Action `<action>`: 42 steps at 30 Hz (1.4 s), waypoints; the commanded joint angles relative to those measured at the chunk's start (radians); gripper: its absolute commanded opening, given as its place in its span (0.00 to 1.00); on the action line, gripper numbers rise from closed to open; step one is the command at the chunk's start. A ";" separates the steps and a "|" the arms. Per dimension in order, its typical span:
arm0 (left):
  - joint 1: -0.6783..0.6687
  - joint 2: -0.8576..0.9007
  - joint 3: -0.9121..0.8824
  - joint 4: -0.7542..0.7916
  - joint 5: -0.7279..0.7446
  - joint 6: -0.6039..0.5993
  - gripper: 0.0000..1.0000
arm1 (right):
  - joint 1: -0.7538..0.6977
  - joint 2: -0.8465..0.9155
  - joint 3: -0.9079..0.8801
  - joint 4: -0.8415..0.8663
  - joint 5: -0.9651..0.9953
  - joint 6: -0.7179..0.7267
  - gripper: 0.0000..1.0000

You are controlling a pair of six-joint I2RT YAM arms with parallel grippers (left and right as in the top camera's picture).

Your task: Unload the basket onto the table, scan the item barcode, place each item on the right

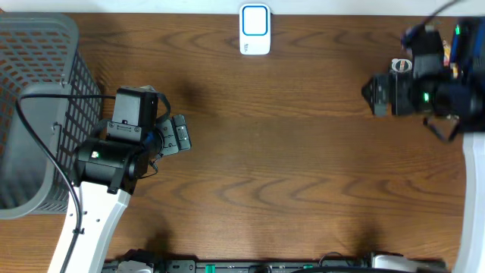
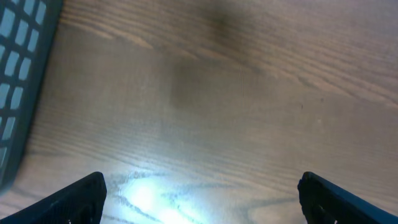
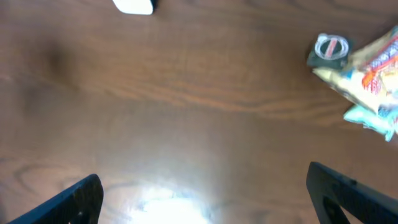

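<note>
Left gripper (image 2: 200, 198) and right gripper (image 3: 204, 198) gape wide, empty (nothing picked yet); next, right should grasp 1 snack packet (image 3: 368, 70) for the scanner (image 1: 255, 29).

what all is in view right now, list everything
scanner: one, white and blue, middle of the table's far edge
basket: one, grey mesh, left end of the table
packets: a few, count unclear, yellow, orange and blue, right end by the right arm
square packet: one, dark with a pale ring, beside the packets
table: one, brown wood
left gripper: one, black, open, over bare wood beside the basket
right gripper: one, black, open, over bare wood near the packets
</note>
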 commanded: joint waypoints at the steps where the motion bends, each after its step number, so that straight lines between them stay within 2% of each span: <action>1: 0.002 0.002 0.009 0.000 0.001 -0.009 0.98 | 0.003 -0.169 -0.153 0.034 -0.007 0.006 0.99; 9: 0.002 0.002 0.009 0.000 0.001 -0.009 0.98 | 0.003 -0.470 -0.356 0.040 -0.013 0.020 0.99; 16: 0.002 0.002 0.009 0.000 0.001 -0.009 0.98 | 0.003 -0.597 -0.374 -0.147 -0.014 0.021 0.99; 20: 0.002 0.002 0.009 0.000 0.001 -0.009 0.98 | 0.003 -0.622 -0.374 -0.297 -0.014 0.033 0.99; 23: 0.002 0.002 0.009 0.000 0.001 -0.009 0.98 | 0.003 -0.623 -0.374 -0.341 -0.013 0.035 0.99; 26: 0.002 0.002 0.009 0.000 0.001 -0.009 0.98 | 0.003 -0.623 -0.374 -0.340 -0.014 0.041 0.99; 30: 0.002 0.002 0.009 0.000 0.001 -0.009 0.98 | 0.003 -0.623 -0.375 -0.340 -0.014 0.140 0.99; 42: 0.002 0.002 0.009 0.000 0.001 -0.009 0.98 | 0.003 -0.623 -0.375 -0.340 -0.013 0.146 0.99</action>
